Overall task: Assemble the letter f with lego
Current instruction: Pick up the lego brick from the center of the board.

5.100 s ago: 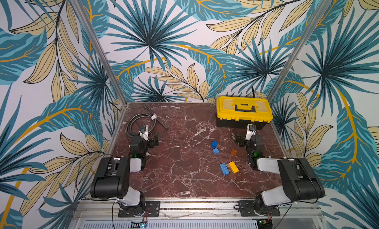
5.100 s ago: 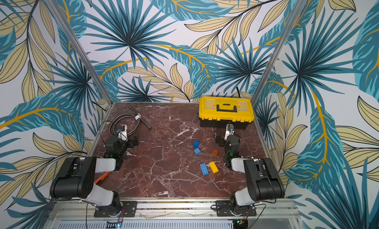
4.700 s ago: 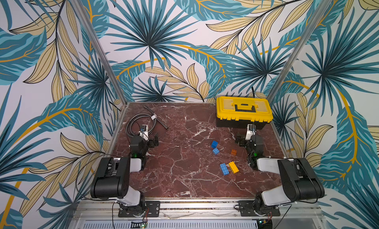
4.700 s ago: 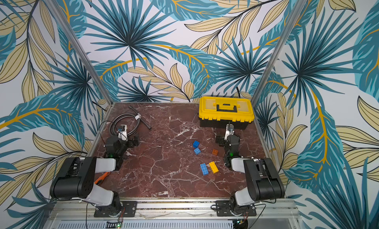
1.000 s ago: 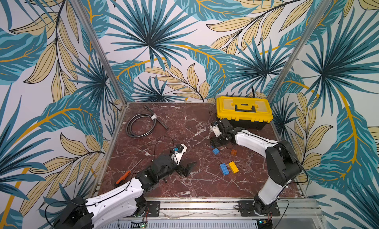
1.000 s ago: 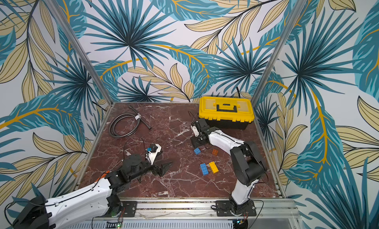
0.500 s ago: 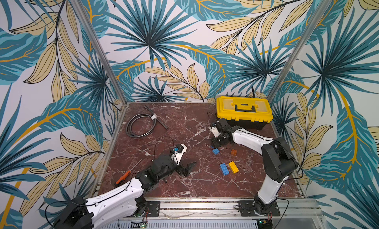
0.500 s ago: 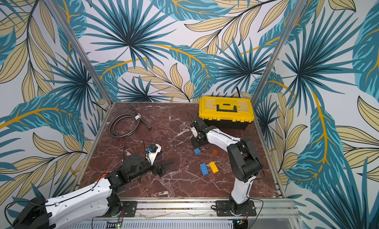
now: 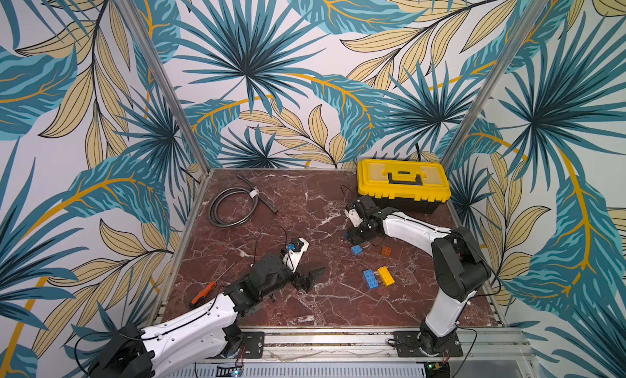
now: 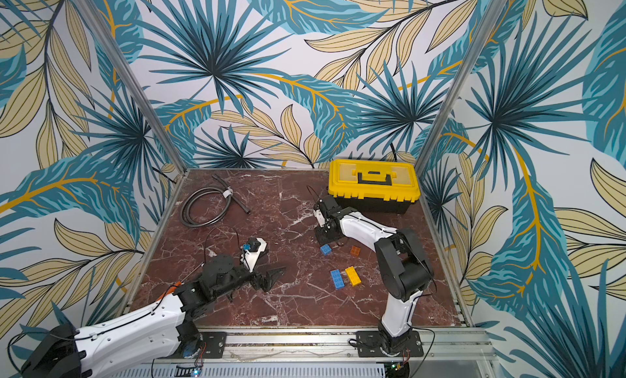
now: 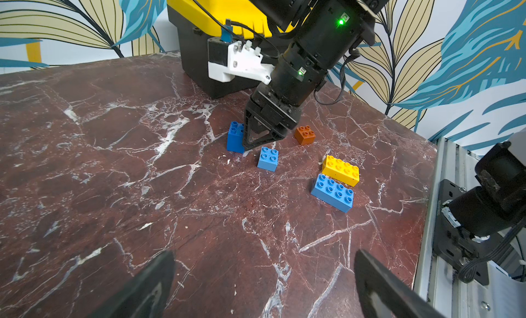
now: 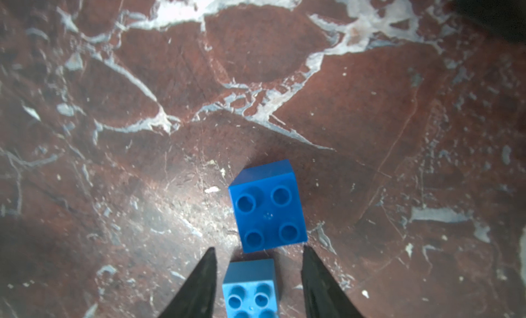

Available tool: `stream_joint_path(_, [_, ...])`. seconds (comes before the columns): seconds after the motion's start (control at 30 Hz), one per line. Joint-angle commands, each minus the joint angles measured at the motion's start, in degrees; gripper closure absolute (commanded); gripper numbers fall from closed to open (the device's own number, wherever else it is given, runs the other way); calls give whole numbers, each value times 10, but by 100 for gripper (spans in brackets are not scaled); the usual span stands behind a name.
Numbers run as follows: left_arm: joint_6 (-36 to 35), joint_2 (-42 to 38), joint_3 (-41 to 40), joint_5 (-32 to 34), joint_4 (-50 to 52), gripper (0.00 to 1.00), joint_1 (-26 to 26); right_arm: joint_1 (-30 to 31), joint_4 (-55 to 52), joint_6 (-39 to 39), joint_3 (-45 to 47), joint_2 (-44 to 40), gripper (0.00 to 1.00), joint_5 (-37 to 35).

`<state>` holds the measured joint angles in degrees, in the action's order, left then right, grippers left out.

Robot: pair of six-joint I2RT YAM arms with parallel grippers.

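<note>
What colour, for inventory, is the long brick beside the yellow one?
Long blue brick; clearest in left wrist view.

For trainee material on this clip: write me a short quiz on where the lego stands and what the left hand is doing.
1. How many lego bricks lie on the table?
2. True or false: the long blue brick is stacked on top of the yellow brick.
3. The left hand is: A) open and empty, B) shut on the yellow brick, C) out of sight.
Key: 1 five; 2 false, they lie side by side; 3 A.
</note>
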<state>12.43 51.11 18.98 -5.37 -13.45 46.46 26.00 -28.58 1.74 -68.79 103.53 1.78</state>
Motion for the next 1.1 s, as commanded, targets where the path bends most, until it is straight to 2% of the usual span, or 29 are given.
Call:
stream_joint_path(0.0, [-1, -5, -8, -5, -2, 0, 1, 4, -7, 2, -10, 4, 44, -17])
stream_joint_path(0.23, [-3, -5, -8, -4, -2, 0, 2, 3, -24, -16, -46, 34, 41, -9])
stream_joint_path(0.5, [-2, -7, -9, -7, -2, 1, 2, 3, -37, -20, -81, 76, 44, -1])
stream_joint_path(0.87, [-1, -7, -11, -7, -2, 0, 1, 4, -40, -20, -77, 73, 61, 4])
stream_joint_path(1.07, [0, -10, -12, -9, -2, 1, 2, 7, -41, -23, -63, 54, 65, 15])
